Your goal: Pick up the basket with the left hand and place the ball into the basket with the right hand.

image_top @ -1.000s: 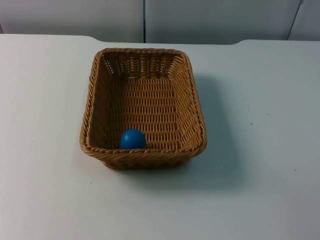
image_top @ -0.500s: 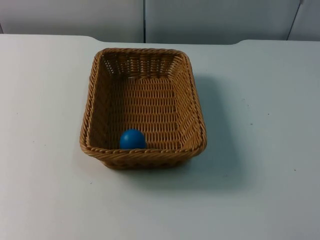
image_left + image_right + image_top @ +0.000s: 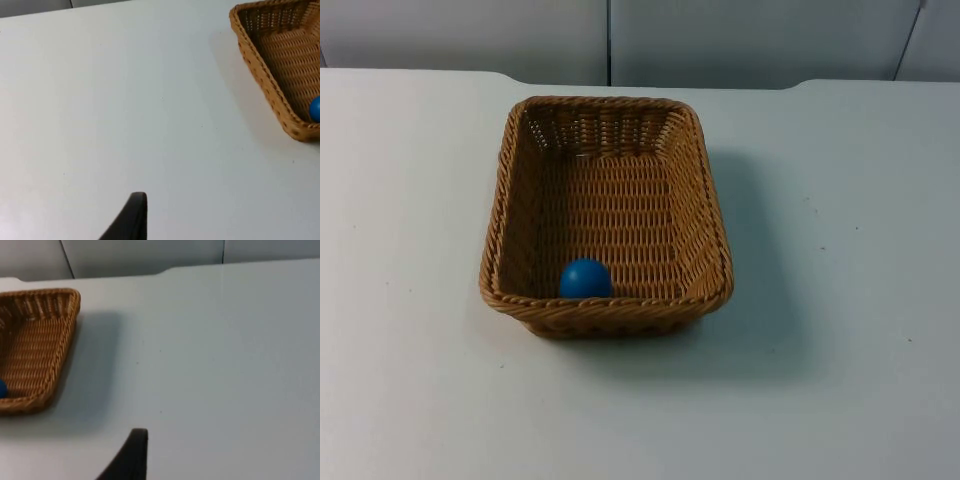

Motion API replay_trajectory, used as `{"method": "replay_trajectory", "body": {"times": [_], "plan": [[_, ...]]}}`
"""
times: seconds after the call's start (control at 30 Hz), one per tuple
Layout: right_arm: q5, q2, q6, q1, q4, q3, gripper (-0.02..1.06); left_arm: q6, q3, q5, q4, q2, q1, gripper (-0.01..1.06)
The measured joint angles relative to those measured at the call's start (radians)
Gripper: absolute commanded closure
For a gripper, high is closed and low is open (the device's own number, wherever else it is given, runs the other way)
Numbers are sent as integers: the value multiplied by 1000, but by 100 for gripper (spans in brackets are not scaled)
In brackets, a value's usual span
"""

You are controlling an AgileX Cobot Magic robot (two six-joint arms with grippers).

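The small blue ball [image 3: 585,278] sits inside the rectangular brown wicker basket [image 3: 710,215], down at 6 o'clock against its near wall. The basket rests flat on the white table top [image 3: 840,300], near its middle. Left gripper [image 3: 131,220] waits off at the basket's 9 o'clock, right gripper [image 3: 131,457] at 3 o'clock; 1 fingertip each shows, spread impossible to tell.
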Motion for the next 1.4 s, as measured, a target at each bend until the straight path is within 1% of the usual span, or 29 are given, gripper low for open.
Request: {"method": "replay_trajectory", "body": {"times": [0.1, 0.17, 0.33, 0.47, 0.67, 0.87, 1.0, 1.1, 1.4], "plan": [[-6, 0, -4, 0, 2, 40, 0, 0, 0, -2, 0, -13, 0, 0], [-18, 0, -27, 0, 19, 57, 0, 0, 0, -2, 0, -23, 0, 0], [-28, -16, -56, 0, 26, 59, 0, 0, 12, 21, 0, -51, 0, 0], [-30, -35, -58, 0, 26, 59, 0, 18, 22, 38, 0, -79, 0, 0], [-30, -35, -61, 0, 26, 59, 0, 21, 24, 41, -2, -135, 0, 0], [-30, -35, -62, 0, 26, 59, 0, 21, 24, 41, -3, -141, -2, 0], [-30, -35, -62, 0, 26, 59, 0, 24, 24, 41, -5, -142, -60, 0], [-30, -35, -62, 0, 26, 59, 0, 24, 24, 41, -5, -142, -77, 0], [-30, -35, -62, 0, 26, 59, 0, 26, 24, 41, -7, -142, -80, 0]]}}
